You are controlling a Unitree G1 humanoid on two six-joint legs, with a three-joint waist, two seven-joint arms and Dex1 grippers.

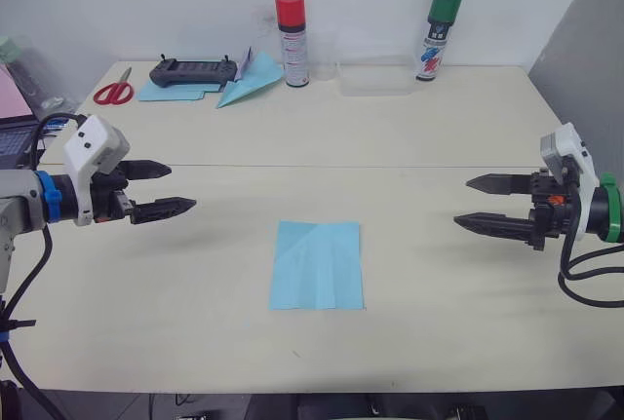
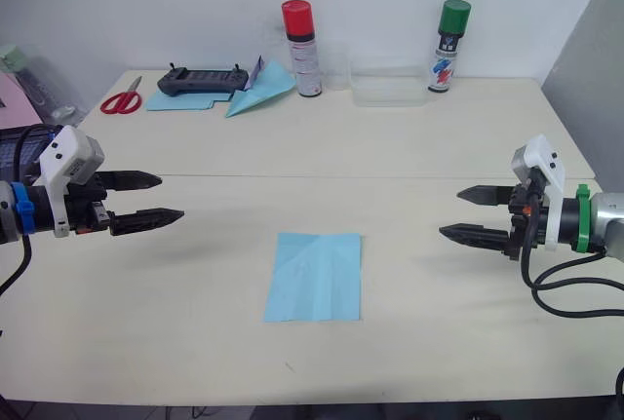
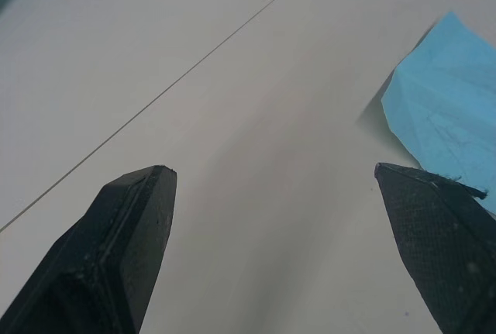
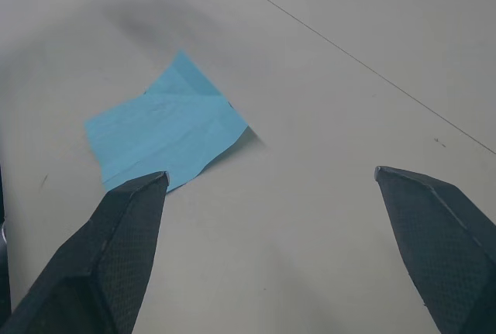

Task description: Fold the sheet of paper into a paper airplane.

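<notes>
The cream table [image 1: 409,147] spans the scene. At its centre the sheet of paper [image 1: 318,265] lies flat, a creased light-blue rectangle, untouched. At nine o'clock from it the left gripper [image 1: 168,189] hovers with fingers spread wide, empty; at three o'clock the right gripper [image 1: 481,202] does likewise. Toward twelve o'clock, well apart, stand a red-capped spray can [image 1: 292,38], a green-capped spray can [image 1: 438,34], another paper dart [image 1: 250,79] and scissors [image 1: 114,91].

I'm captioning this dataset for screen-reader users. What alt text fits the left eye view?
A creased light-blue sheet of paper lies flat on a cream table, between the open left pincer and open right pincer, neither touching it. Along the far edge stand two spray cans, scissors, a controller and another blue paper dart.
</notes>
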